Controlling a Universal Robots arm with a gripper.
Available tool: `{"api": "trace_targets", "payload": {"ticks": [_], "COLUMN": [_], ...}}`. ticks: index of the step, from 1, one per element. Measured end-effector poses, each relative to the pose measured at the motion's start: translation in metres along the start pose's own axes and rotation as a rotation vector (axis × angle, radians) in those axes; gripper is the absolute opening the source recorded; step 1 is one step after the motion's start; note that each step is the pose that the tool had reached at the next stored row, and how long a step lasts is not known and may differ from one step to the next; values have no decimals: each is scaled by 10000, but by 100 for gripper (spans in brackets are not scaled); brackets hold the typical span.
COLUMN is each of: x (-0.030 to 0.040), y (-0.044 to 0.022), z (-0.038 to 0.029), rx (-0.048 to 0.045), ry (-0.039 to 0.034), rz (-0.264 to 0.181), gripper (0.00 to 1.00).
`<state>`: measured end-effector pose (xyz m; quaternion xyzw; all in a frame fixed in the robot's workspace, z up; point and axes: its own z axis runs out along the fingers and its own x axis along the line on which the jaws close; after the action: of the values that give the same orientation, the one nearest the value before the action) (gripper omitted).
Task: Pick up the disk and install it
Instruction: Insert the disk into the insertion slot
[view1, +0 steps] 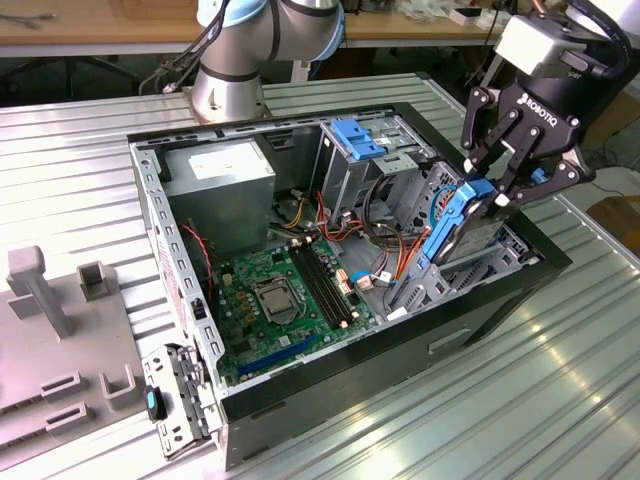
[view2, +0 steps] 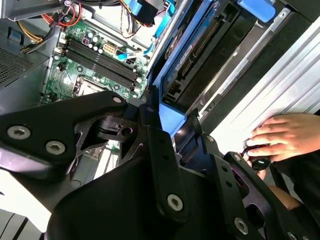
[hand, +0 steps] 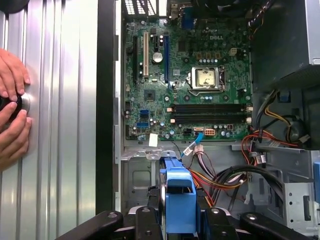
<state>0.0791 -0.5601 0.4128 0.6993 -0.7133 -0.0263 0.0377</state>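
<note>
Blue-framed disk (view1: 455, 228) in hand, pinched near its upper end by the gripper (view1: 492, 192), fingers clamped on both sides of the carrier. Held at a slant, not level, off the motherboard (view1: 285, 300)'s edge toward the exterior view's right and higher than the board. Lower end down among the orange and blue cables (view1: 403, 258) just beside that edge, at the mouth of the grey bay (view1: 497, 242). In the first wrist view, carrier's blue end between the black finger links, motherboard lying straight beyond it.

Picking up done, judging by the grasp. Installing under way but not finished, to judge by the tilt and by how far the carrier stands proud of the bay.

Seating probably calls for squaring the carrier to the bay's rails, then a straight, gentle push, with cables kept out from under the lower end.

Behind the motherboard's far corner, blue bracket (view1: 358, 138) atop the drive cage (view1: 345, 185), well apart from the carried piece. Across the case's black wall (hand: 105, 100) from the motherboard, a person's hands (hand: 12, 115) on the ribbed metal table (hand: 65, 150), cupped round a small dark round thing.
</note>
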Motion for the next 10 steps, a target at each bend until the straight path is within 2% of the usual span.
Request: {"api": "trace_targets", "payload": {"ticks": [10], "x": [-2], "y": [-8], "z": [86], "rx": [0], "ry": [-1], "rz": [0], "gripper": [37]}}
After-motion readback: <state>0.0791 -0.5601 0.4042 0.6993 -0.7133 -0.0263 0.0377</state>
